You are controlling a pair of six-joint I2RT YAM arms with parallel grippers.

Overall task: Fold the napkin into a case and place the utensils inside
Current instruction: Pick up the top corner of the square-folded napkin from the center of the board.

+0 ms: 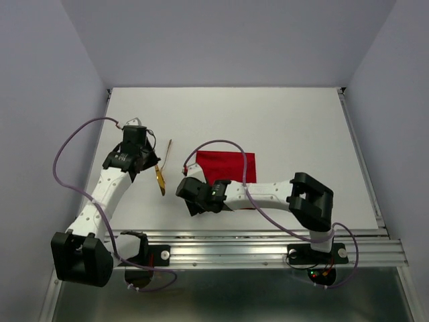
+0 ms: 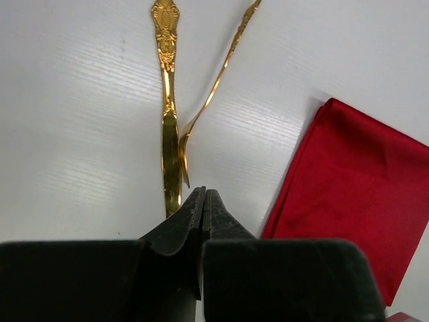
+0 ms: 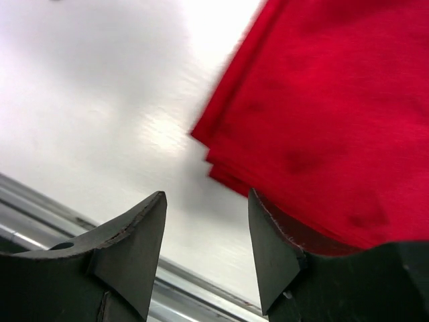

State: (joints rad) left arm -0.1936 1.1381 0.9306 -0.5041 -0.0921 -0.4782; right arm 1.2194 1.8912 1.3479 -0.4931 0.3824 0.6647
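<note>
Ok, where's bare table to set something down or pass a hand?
Bare table lies beyond the napkin and fork, up to the far edge, and right of the napkin toward the rail. Crowded: the strip between knife, fork and napkin, with the right gripper at the napkin's near-left corner.

A white tabletop (image 1: 288,121) fills the middle of the top view, closed in by plain pale lilac-grey walls (image 1: 228,40) at the back and along both sides. A silver metal rail (image 1: 221,245) runs across the lower part of the frame. Light is soft and even.
</note>
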